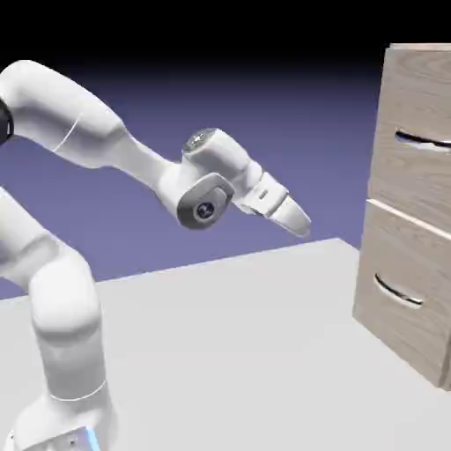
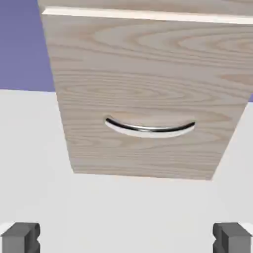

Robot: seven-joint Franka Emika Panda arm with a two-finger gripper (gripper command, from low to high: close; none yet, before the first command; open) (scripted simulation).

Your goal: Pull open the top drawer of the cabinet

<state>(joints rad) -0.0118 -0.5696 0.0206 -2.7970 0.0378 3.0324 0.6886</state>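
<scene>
The cabinet [image 1: 414, 88] stands at the exterior view's right edge, tall and wood-grained. Its top drawer [image 1: 414, 176] carries a thin silver handle [image 1: 421, 141] with a dark shadow line. My gripper [image 1: 300, 223] hangs in the air well to the left of the cabinet, lower than that handle, pointing right and slightly down. In the hand view the fingertips [image 2: 20, 238] sit far apart at the bottom corners, so the gripper [image 2: 126, 239] is open and empty. That view mostly shows the lower drawer front [image 2: 148, 79] with its bowed handle [image 2: 149, 128]; only a sliver of the top drawer [image 2: 148, 4] shows.
The lower drawer [image 1: 401, 339] with its bowed silver handle [image 1: 398, 292] sits under the top one. The grey table [image 1: 229, 352] stretches between the arm's base and the cabinet. Both drawer fronts look flush with the cabinet.
</scene>
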